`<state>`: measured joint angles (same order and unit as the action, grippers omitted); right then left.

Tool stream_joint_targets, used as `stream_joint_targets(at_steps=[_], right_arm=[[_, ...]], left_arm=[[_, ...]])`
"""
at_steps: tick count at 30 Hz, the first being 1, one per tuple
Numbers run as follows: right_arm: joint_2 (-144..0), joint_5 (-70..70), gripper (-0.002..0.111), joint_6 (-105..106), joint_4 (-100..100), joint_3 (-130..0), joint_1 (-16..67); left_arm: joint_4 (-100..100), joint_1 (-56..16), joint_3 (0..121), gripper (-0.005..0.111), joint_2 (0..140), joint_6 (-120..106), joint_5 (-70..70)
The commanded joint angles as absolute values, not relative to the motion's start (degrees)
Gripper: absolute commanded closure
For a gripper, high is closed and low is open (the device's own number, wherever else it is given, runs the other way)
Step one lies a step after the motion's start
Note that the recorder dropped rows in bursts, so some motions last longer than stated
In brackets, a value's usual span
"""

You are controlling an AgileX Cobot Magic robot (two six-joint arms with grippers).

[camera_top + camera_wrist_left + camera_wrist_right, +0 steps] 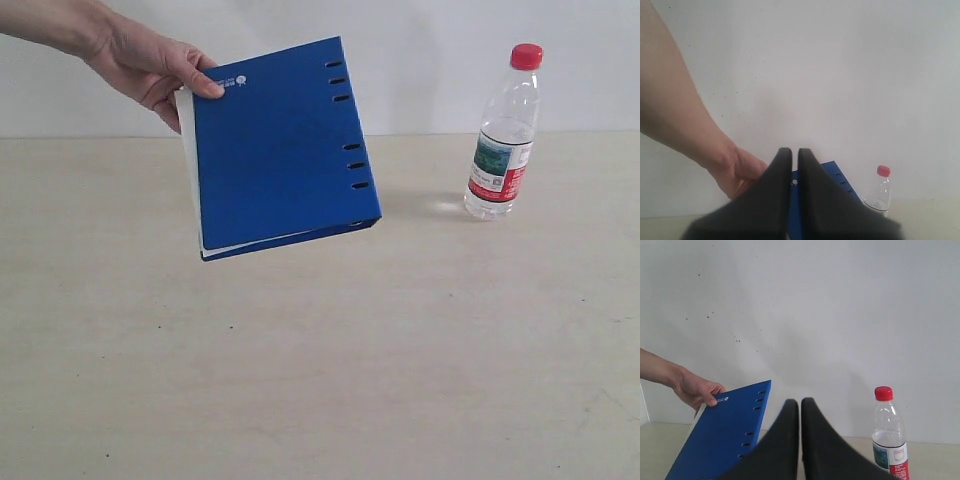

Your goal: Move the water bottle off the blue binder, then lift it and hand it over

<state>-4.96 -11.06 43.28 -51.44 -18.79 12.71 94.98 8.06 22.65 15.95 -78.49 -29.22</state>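
One water bottle [503,140] on beige table [320,380], white wall [430,60].

The left end effector [794,150] has two matte black fingers [812,190], smooth-surfaced, broad towards the wrist and tapering to rounded tips. The right end effector [800,401] looks the same: plain dark fingers [820,440], a thin slit between them.

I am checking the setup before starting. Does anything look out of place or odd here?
Yes. The blue binder is not lying flat: a person's hand holds it up by one corner, tilted. The water bottle stands upright on the table, apart from the binder, not on it. Nothing looks spilled.
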Motion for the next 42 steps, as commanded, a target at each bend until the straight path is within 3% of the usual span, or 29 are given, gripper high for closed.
stream_joint_targets(at_steps=[1, 15, 19, 28, 42], right_arm=[[-4.6, -11.0, 0.108, 43.4, -51.4, -18.6, 12.6], [-4.6, -11.0, 0.108, 43.4, -51.4, -18.6, 12.6], [-4.6, -11.0, 0.108, 43.4, -51.4, -18.6, 12.6], [-4.6, -11.0, 0.108, 43.4, -52.1, -18.6, 12.6], [-4.7, -11.9, 0.108, 43.4, -52.1, -18.6, 12.6]], left_arm=[[94.8, 8.3, 22.4, 0.102, 15.7, -78.0, -29.8], [91.4, 8.3, 22.4, 0.102, 14.8, -76.9, -29.3], [75.8, 8.3, 22.4, 0.102, 11.4, -64.1, -29.2], [30.8, 8.3, 21.3, 0.102, 0.0, -11.6, -21.4], [4.7, 8.0, 6.7, 0.102, 0.0, 13.8, -7.7]])
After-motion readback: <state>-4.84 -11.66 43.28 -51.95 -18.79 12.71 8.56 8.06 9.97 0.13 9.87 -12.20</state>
